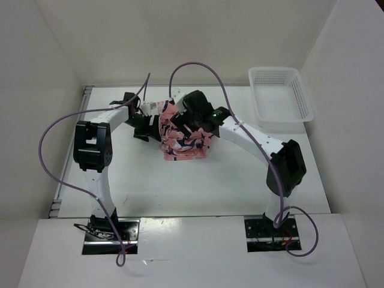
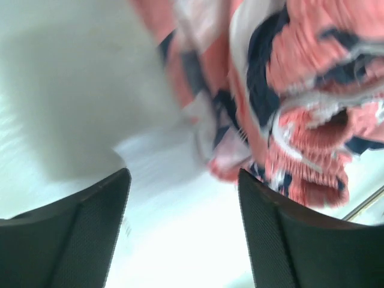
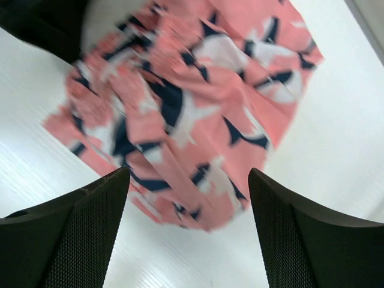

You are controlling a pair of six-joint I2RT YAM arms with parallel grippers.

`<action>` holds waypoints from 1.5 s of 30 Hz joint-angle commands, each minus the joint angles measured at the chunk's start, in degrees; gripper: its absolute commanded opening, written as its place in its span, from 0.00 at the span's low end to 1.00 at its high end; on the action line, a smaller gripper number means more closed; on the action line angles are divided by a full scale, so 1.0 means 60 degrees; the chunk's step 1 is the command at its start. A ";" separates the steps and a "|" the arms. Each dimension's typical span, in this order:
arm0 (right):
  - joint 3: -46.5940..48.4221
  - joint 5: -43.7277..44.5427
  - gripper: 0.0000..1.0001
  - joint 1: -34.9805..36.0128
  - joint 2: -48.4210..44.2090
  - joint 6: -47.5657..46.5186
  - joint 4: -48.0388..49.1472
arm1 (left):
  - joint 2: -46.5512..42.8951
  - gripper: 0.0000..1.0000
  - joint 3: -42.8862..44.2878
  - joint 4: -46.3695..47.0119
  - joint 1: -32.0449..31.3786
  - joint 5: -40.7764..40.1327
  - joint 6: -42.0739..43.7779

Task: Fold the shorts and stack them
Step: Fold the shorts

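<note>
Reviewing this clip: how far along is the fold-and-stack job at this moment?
Still early. The salmon-pink shark-print fabric shorts lie crumpled and unfolded on the white table, creases showing in the right wrist view. Nothing is in hand: the left gripper and right gripper both stand open above the fabric. Left: flattening and folding the shorts, then stacking. Only one pair is visible.

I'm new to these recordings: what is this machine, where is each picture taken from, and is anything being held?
Two white robot arms are bolted at the table's near edge. One picture looks down from above; the other two come from a camera on each wrist, with that hand's dark fingers at the bottom. The pink fish-print shorts lie crumpled mid-table, and a white mesh basket sits in the far right corner. The left hand and right hand are both open above the cloth, holding nothing.
</note>
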 commanded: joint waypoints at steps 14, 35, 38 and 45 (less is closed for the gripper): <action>-0.3987 0.2605 0.91 -0.0187 -0.2195 0.1437 0.2122 | -0.0263 1.00 0.2609 0.0393 -0.0654 -0.0385 0.0228; -0.5262 0.0850 0.83 -0.0861 -0.1990 0.5046 0.2972 | 0.1367 0.45 0.3167 0.0305 -0.1021 -0.0137 0.0228; -0.5351 0.0746 0.82 -0.0861 -0.1990 0.5235 0.3088 | 0.1455 0.31 0.3167 0.0305 -0.1021 -0.0137 0.0228; -0.5424 0.1435 0.79 -0.0861 -0.1333 0.5720 0.4100 | 0.1455 0.13 0.3621 0.0129 -0.1021 0.0037 0.0228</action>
